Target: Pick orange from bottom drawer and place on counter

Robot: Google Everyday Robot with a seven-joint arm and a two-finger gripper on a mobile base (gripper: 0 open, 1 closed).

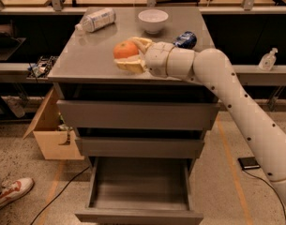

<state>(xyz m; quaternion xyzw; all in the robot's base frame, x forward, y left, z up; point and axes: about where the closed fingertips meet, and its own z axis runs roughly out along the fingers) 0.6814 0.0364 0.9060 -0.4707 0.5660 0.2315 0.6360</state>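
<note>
The orange (125, 49) is held between the two pale fingers of my gripper (129, 54), over the middle of the grey counter (86, 55). The gripper is shut on the orange, one finger above and behind it, one below it. I cannot tell whether the orange touches the counter top. My white arm reaches in from the right. The bottom drawer (139, 185) stands pulled open at the foot of the cabinet, its grey inside bare.
On the counter stand a white bowl (153, 20) at the back, a lying plastic bottle (95, 19) at the back left and a blue drink can lying on its side (185, 40) right of the gripper. A cardboard box (48, 130) sits left of the cabinet. A shoe (11, 191) shows at bottom left.
</note>
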